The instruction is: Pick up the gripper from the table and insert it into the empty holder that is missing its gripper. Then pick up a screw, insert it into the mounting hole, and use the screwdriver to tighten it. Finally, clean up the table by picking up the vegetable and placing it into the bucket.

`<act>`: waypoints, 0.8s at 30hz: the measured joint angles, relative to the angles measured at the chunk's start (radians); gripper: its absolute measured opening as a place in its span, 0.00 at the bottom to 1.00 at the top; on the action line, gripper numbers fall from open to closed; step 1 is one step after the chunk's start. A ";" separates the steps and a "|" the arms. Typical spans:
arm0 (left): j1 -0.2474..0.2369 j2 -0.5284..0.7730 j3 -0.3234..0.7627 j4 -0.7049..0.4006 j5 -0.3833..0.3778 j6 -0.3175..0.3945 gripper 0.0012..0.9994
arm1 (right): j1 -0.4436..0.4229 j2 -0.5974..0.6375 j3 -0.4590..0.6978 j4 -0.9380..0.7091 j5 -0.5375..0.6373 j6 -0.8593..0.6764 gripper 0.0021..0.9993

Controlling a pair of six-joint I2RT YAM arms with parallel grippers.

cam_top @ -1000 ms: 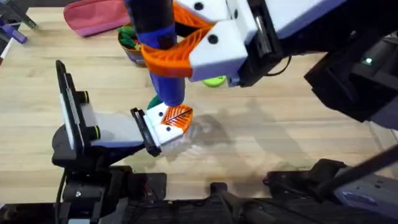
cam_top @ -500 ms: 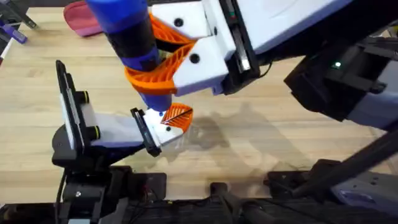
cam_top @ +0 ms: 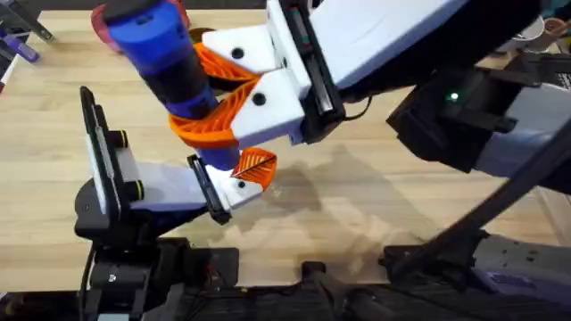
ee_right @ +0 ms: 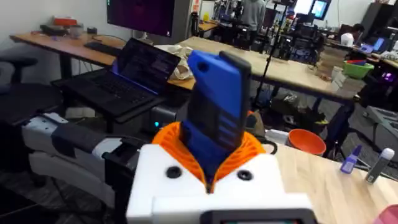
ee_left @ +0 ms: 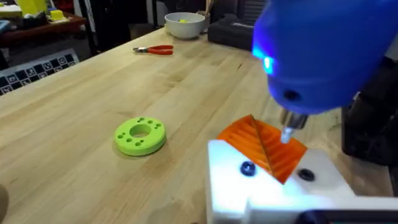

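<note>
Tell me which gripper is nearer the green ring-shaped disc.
Left. The left gripper, closed with its orange tips together, has the green disc lying on the table just ahead. The right gripper grips the blue screwdriver above the left gripper.

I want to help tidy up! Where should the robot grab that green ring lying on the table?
Probably from straight above. The green ring lies flat on the table, so its sides are low and hard to reach from the side. An end effector could pinch the rim, with one finger down in the middle hole and one outside it.
</note>
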 joint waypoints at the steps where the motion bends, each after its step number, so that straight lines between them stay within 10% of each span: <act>1: 0.000 0.000 0.000 0.000 0.000 0.000 0.01 | 0.000 0.001 0.000 0.000 0.000 0.000 0.01; 24: 0.000 0.000 0.000 0.000 0.000 0.000 0.01 | -0.007 0.010 0.000 0.026 0.000 -0.008 0.01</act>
